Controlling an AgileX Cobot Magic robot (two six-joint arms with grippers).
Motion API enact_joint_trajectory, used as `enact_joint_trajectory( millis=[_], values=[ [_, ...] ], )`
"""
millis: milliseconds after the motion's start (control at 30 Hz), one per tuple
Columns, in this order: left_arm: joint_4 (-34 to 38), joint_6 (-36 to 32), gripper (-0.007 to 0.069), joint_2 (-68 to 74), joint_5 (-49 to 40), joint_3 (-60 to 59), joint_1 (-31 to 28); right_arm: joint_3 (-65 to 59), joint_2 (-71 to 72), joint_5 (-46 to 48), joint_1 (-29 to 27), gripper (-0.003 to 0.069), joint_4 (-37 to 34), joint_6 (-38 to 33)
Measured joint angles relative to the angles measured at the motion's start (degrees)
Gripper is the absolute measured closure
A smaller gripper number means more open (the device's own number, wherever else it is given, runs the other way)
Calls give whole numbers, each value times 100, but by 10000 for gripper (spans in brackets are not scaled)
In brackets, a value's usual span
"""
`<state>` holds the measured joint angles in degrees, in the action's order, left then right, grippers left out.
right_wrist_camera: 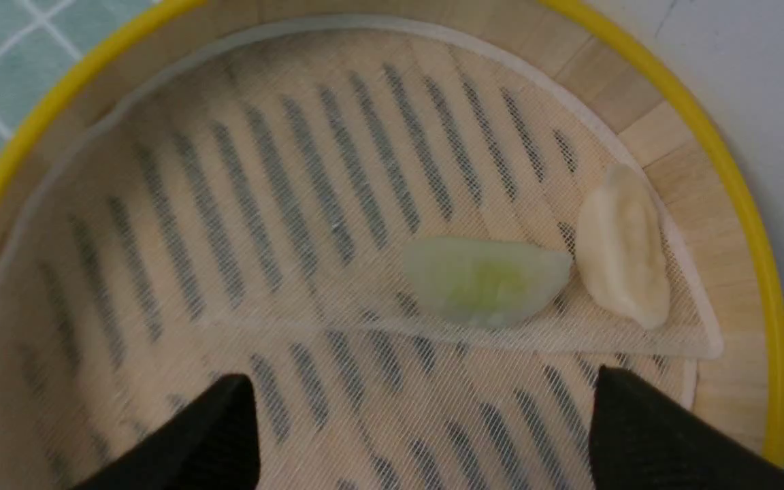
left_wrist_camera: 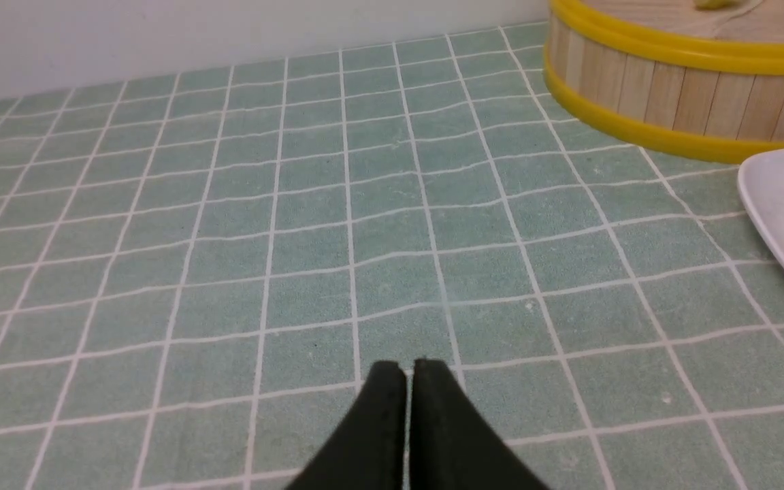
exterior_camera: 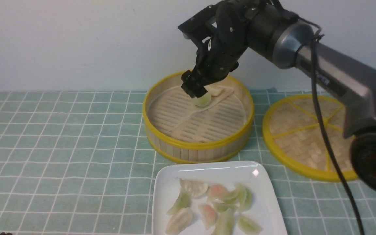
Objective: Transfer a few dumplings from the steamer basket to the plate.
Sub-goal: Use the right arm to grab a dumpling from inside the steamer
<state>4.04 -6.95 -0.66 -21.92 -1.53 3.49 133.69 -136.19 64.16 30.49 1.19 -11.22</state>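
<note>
"So, which step is in hand?" asks Ana.

"Another pick, I think. The right gripper (exterior_camera: 196, 91) hangs over the steamer basket (exterior_camera: 191, 151), its jaws wide apart and nothing between them. Many dumplings (exterior_camera: 214, 205) lie already on the plate (exterior_camera: 165, 182); two are in the basket."

"Which one is nearer?"

"The green dumpling (right_wrist_camera: 484, 282), flat on the liner (right_wrist_camera: 263, 204), just ahead of the jaws. Its long axis runs nearly along the line from one jaw to the other. One end points toward the whitish dumpling (right_wrist_camera: 620, 248), which lies crosswise just beside it."

"And the next move?"

"Reach forward and down, maybe turn the wrist to take it across the short way, then close softly."

"The left gripper (left_wrist_camera: 409, 371)?"

"Jaws together, low over the counter (left_wrist_camera: 229, 238), apart from the basket."
</note>
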Motion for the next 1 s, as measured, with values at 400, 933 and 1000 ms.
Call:
enact_joint_trajectory(
  millis=[400,933,1000],
  values=[
    [0,0,631,0,0,0,0,1505,-1362,171,-158,68,-357,-612],
    [0,0,631,0,0,0,0,1522,-1276,739,-148,87,-470,-1114],
    [0,0,631,0,0,0,0,1522,-1176,769,-148,95,-457,-1083]
  ],
)
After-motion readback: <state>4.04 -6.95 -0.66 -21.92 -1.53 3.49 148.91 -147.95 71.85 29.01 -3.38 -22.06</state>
